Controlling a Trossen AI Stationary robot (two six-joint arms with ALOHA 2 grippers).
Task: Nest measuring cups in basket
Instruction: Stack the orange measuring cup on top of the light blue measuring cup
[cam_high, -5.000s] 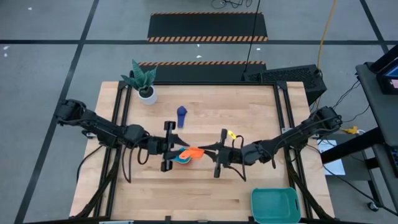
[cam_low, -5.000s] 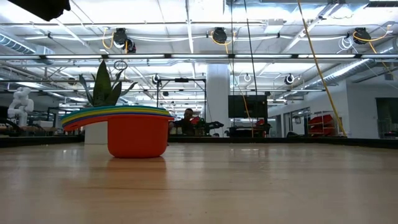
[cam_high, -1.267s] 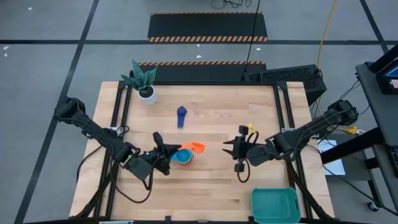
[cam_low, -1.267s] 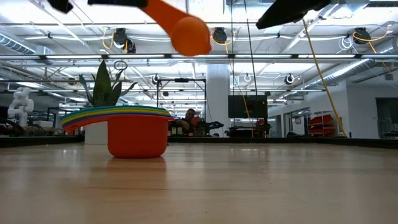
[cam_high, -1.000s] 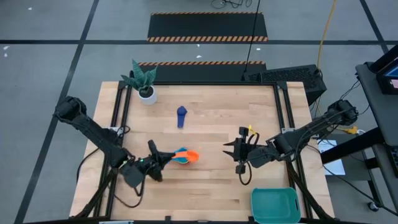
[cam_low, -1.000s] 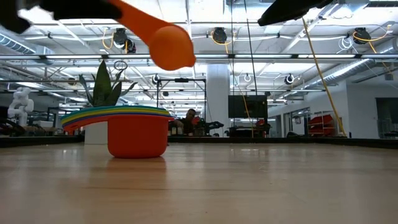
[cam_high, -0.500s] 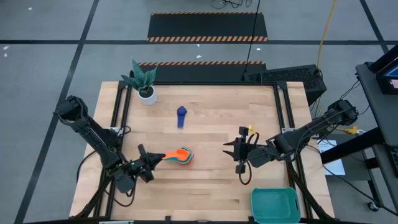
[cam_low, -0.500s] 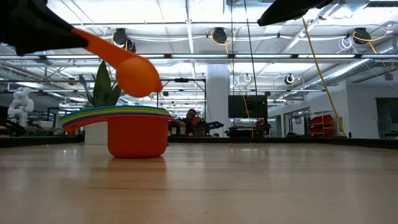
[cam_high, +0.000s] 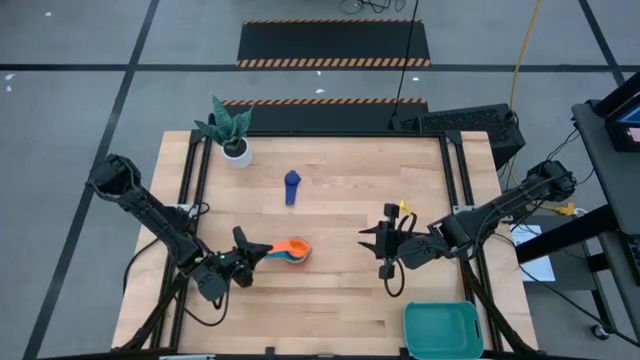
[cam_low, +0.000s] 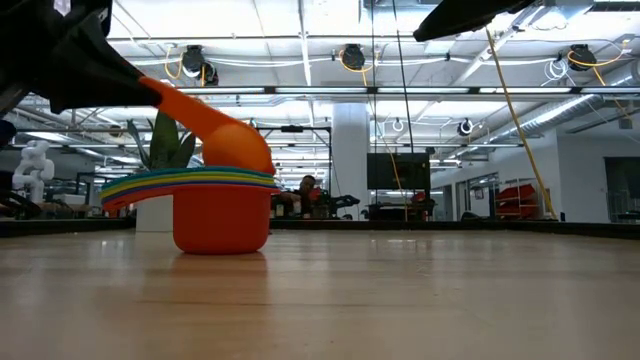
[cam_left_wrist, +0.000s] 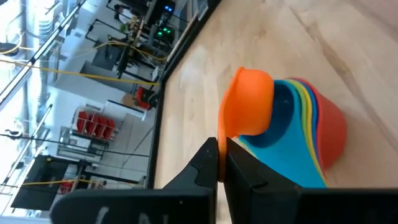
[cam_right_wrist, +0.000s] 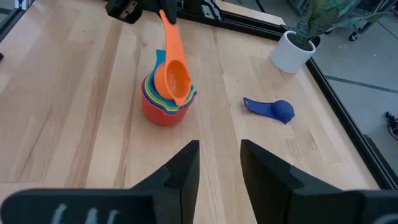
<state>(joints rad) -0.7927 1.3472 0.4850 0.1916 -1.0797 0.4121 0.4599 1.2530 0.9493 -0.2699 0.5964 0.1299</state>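
From above we see the whole counter (cam_high: 330, 300): the left gripper (cam_high: 247, 254) at the left near part, jaws clamped on the handle of the orange cup (cam_high: 292, 247), whose bowl sits over the stack (cam_high: 290, 256) of nested cups at the centre. The basket (cam_high: 443, 331) stands at the near right corner, well apart from the stack; the low view does not show it. The low view does show what the overhead cannot: the orange cup (cam_low: 236, 145) tilted, its bowl just at the stack's rim (cam_low: 190, 183), whether touching we cannot tell. The right wrist view shows the navy cup (cam_right_wrist: 272, 109) lying alone on the wood near the plant pot (cam_right_wrist: 293, 51), and the stack with a red outer cup, then yellow, green and blue layers.

Against half a second ago, the orange bowl has dropped from above the stack to its rim. Five seconds ago both grippers met high above the stack.

The right gripper (cam_high: 384, 246) waits right of centre, jaws apart, holding nothing. The left wrist view shows the orange bowl (cam_left_wrist: 247, 102) on edge beside the blue inner cup (cam_left_wrist: 283, 152).
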